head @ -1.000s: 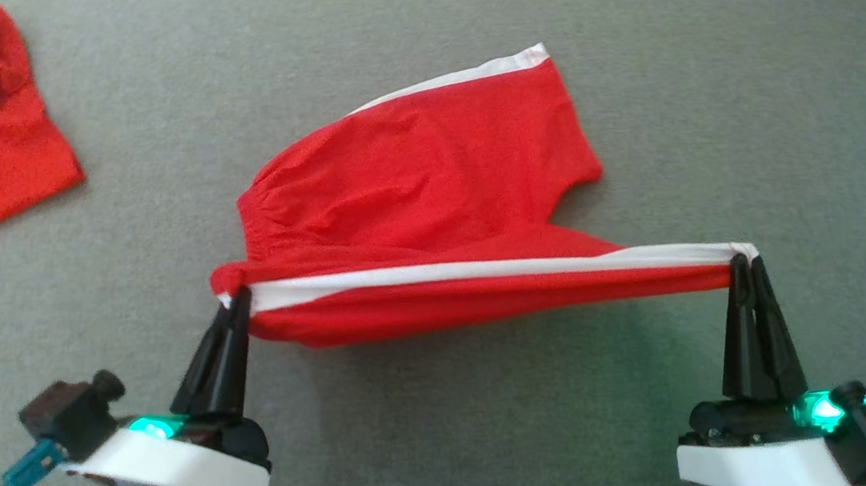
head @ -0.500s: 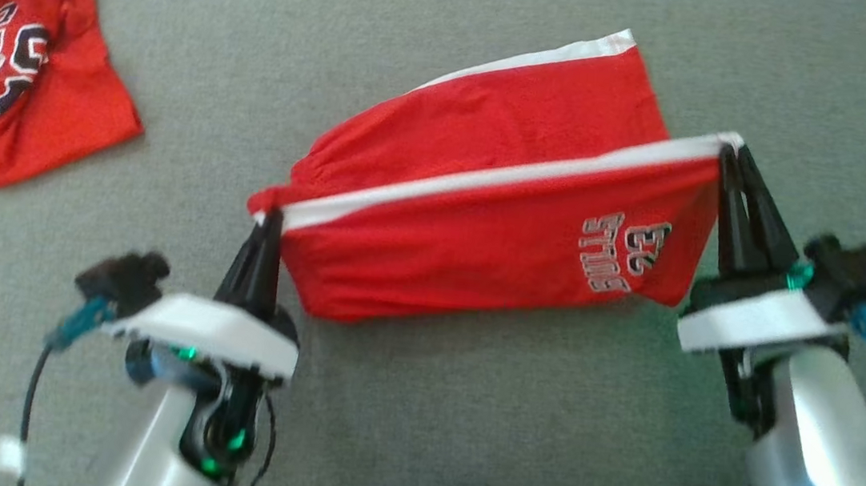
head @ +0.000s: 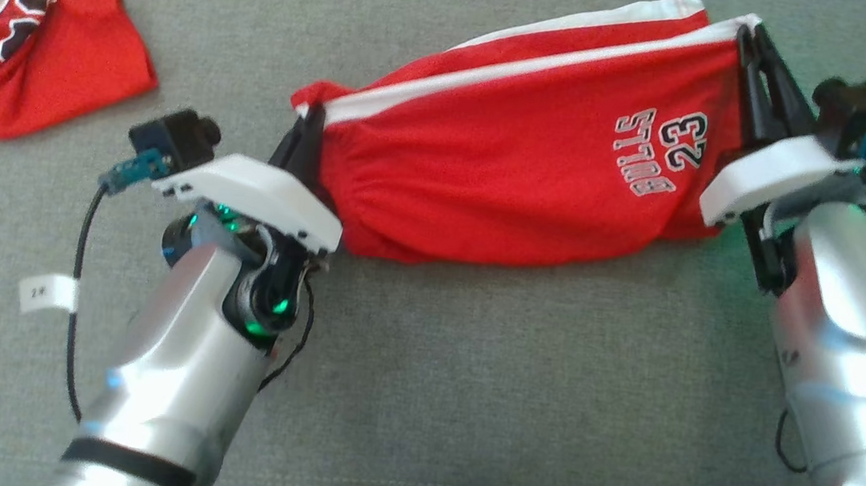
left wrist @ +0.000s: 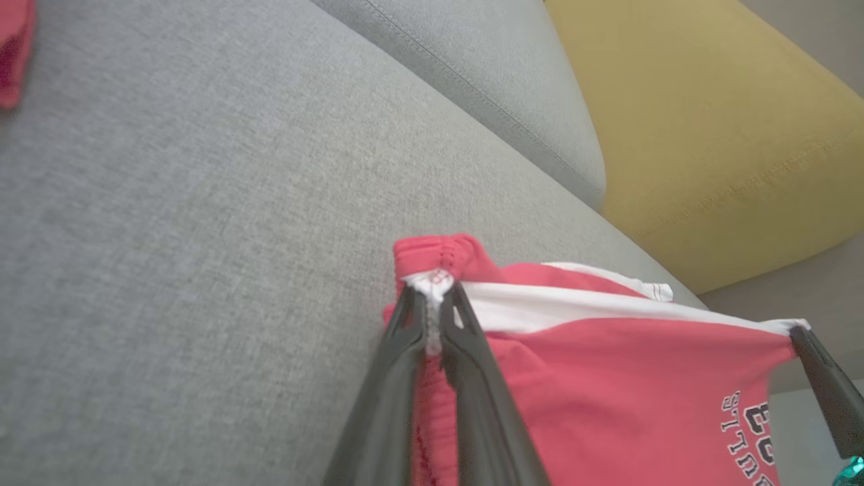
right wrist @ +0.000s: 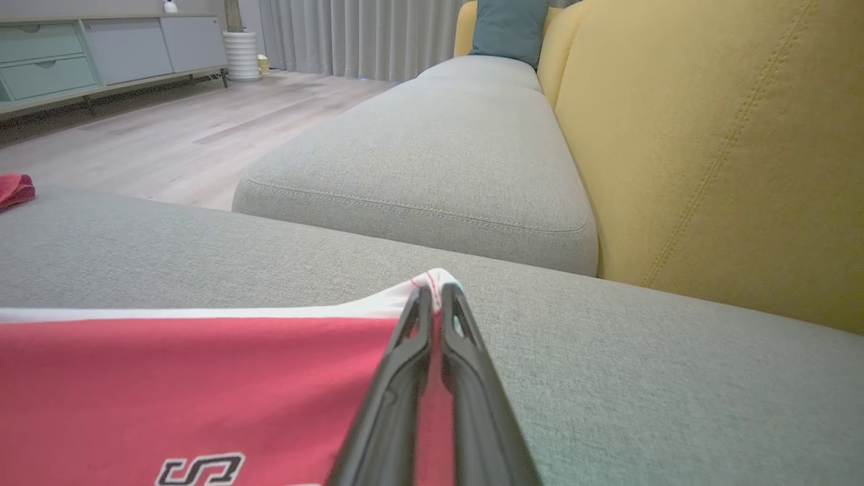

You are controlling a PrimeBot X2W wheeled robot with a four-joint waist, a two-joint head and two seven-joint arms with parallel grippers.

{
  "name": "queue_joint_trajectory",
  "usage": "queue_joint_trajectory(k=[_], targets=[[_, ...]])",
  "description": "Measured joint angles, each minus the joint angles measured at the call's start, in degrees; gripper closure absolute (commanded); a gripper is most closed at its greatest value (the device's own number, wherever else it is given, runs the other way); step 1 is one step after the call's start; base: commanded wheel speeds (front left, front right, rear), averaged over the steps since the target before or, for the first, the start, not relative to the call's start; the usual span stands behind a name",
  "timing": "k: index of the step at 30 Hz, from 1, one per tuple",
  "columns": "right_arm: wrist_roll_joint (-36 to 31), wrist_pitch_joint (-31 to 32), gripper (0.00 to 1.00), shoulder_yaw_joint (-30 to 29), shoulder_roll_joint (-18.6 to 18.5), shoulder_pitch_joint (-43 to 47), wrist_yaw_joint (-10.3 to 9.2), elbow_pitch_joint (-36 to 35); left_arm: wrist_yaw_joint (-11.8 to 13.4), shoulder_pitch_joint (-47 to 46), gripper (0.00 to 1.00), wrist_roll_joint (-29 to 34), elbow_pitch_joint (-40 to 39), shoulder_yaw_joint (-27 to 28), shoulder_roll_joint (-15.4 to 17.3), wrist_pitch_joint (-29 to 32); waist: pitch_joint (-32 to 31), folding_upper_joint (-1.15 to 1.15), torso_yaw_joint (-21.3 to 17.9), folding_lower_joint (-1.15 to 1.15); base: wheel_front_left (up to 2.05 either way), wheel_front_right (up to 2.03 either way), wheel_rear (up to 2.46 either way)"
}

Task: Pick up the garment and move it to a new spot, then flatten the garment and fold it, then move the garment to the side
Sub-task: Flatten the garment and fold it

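The garment (head: 514, 163) is a pair of red shorts with white side stripes and a "23" print, folded lengthwise on the grey sofa seat. My left gripper (head: 309, 121) is shut on its gathered waistband corner (left wrist: 432, 270). At the other end my right gripper (head: 748, 35) is shut on the white-trimmed hem corner (right wrist: 435, 280). The upper layer is stretched between the two grippers and lifted over the lower layer, whose white edge (head: 626, 18) peeks out behind. In the left wrist view the right gripper's fingers (left wrist: 827, 388) show at the far right.
Another red garment with a printed logo (head: 29, 31) lies crumpled at the top left of the grey seat (head: 467, 375). A yellow backrest (right wrist: 715, 148) stands beyond the shorts, and a second grey cushion (right wrist: 432, 155) adjoins the seat.
Both grippers have carried the held edge away from me over the lower layer, so the shorts are now doubled and the printed side faces up. The head camera has also shifted.
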Motion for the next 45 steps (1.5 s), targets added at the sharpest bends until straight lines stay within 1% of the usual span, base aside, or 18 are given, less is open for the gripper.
queue_joint_trajectory(k=[6,7,8,9,10,11,14,15,17,18,19,22,27,32,34,38,42,45], targets=[[-1.6,0.0,1.0,-1.0,-0.2,-6.1,0.0,8.3,0.6,-4.6,1.0,-4.2,3.4,-3.7,-0.1,-2.1,1.3,0.0,1.4,0.0,0.0,0.0,0.0],[-1.8,0.0,1.0,-1.3,-0.2,-6.8,0.0,9.4,0.8,-5.1,0.93,-4.9,3.9,-4.5,-0.1,-2.3,1.4,0.0,1.6,0.0,0.0,0.0,0.0],[-1.9,0.0,1.0,-1.6,-0.2,-7.3,0.0,10.4,1.0,-5.5,0.75,-5.4,4.2,-5.5,-0.1,-2.4,1.5,0.0,1.8,0.0,0.0,0.0,0.0],[-1.9,0.0,1.0,-1.6,-0.2,-7.3,0.0,10.4,1.0,-5.5,0.53,-5.4,4.2,-5.5,-0.1,-2.4,1.5,0.0,1.8,0.0,0.0,0.0,0.0],[-2.0,0.0,1.0,-1.9,-0.2,-7.9,0.0,11.4,1.0,-5.9,0.02,-5.8,4.5,-6.3,-0.1,-2.9,1.6,0.0,2.1,0.0,0.0,0.0,0.0],[-2.0,0.0,1.0,-2.1,-0.2,-8.5,0.0,12.4,1.0,-6.3,0.0,-6.2,4.7,-7.1,-0.1,-3.4,1.7,0.0,2.3,0.0,0.0,0.0,0.0],[-2.2,0.0,1.0,-3.3,-0.7,-9.8,-0.01,14.4,0.9,-7.1,0.0,-7.1,4.8,-8.8,-0.1,-4.7,2.0,0.0,3.1,0.0,0.0,0.0,0.0],[-2.6,0.0,0.98,-3.7,-1.1,-10.2,0.0,14.7,0.8,-7.3,0.0,-7.1,4.7,-9.2,-0.1,-5.4,2.2,0.0,3.5,0.0,0.0,0.0,0.0],[-3.2,0.0,0.57,-4.3,-1.6,-10.8,-0.01,15.4,0.0,-7.4,0.0,-6.6,4.5,-9.8,-0.1,-6.3,2.3,0.0,4.3,0.0,0.0,0.0,0.0],[-3.4,0.0,0.18,-4.7,-1.6,-11.0,-0.01,15.8,-0.2,-7.4,0.0,-6.0,4.4,-10.2,-0.1,-6.4,2.4,0.0,4.7,0.0,0.0,0.0,0.0],[-3.5,0.0,0.0,-5.1,-1.6,-11.1,-0.01,16.0,-0.5,-7.3,0.0,-5.4,4.2,-10.4,-0.1,-6.4,2.4,0.0,5.1,0.0,0.0,0.0,0.0],[-3.5,0.0,0.0,-6.0,-1.6,-11.1,-0.01,16.7,-0.8,-6.6,0.0,-3.3,2.2,-10.1,0.0,-6.9,2.2,0.0,6.0,0.0,0.0,0.0,0.0],[-4.1,0.0,0.0,-6.5,-2.3,-11.0,-0.01,17.0,-1.6,-1.2,0.0,3.1,-5.9,-5.1,0.2,-6.9,1.2,0.0,6.8,0.0,0.0,0.0,0.0],[-3.7,0.0,0.0,-4.4,-2.8,-10.9,-0.01,17.2,-2.4,7.1,0.0,10.2,-14.8,0.1,1.2,-6.9,-0.5,0.0,6.5,0.0,0.0,0.0,0.0],[-1.9,0.5,0.0,-2.3,-2.8,-10.9,-0.01,20.2,-2.7,12.1,0.0,13.4,-19.3,3.4,1.5,-6.9,-1.8,0.0,5.9,0.0,0.0,0.0,0.0],[1.4,5.0,0.0,0.5,-3.0,-10.6,-0.01,24.2,-3.1,18.6,0.0,17.2,-24.3,7.7,1.5,-6.9,-3.6,0.0,5.2,0.0,0.0,0.0,0.0],[4.9,10.1,0.0,3.0,-3.1,-9.7,-0.01,25.9,-3.1,24.2,0.0,17.4,-27.3,11.7,1.4,-6.9,-5.1,0.0,4.9,0.0,0.0,0.0,0.0],[7.5,13.6,0.0,4.4,-3.4,-9.6,-0.01,26.5,-3.1,26.9,0.0,17.4,-29.0,13.3,1.2,-6.9,-5.5,0.0,5.3,0.0,0.0,0.0,0.0]])
